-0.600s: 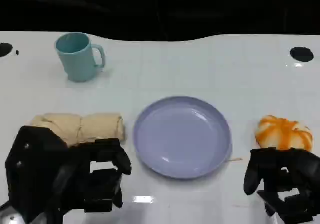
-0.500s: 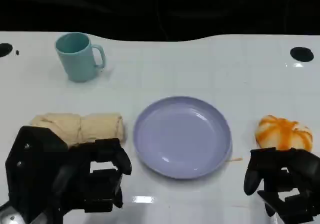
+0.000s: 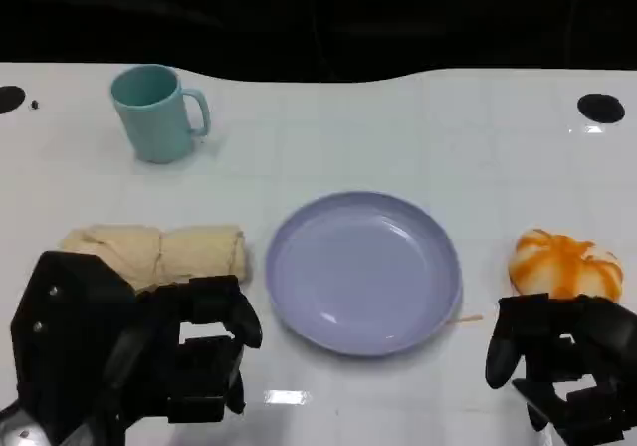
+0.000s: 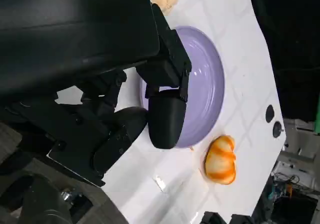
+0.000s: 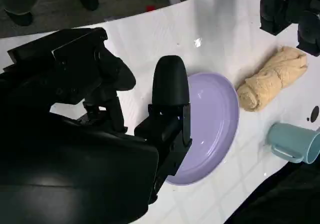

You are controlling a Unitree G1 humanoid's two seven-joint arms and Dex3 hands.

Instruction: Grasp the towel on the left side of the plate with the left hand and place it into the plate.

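1. Nothing moved across the last half second: same pose for both hands, same spots for towel, plate, mug and the orange object. EARLIER frames and the current one match almost exactly.
2. Left hand hovering at the near left edge of the table, fingers closed, tips together, holding nothing. No contact with the towel visible from the head view.
3. Rolled beige towel lying on the table's left part, just beside the left rim of the lavender plate, apart from it by a thin strip of white surface. Lies just beyond the left hand, partly hidden behind its shell.
4. Plate bare, near the middle of the table toward the near edge; also seen under the fingers in the left wrist view.
5. Right hand parked at the near right corner, fingers apart and curled over nothing, just short of the orange-and-white striped object.
6. Teal mug far back on the left, near the far edge, well apart from the towel.
7. Judgement: task at its very start, grasp not yet made. No progress in this interval — reads as a pause before the reach. Next: forward and down over the roll, then closing around its middle.
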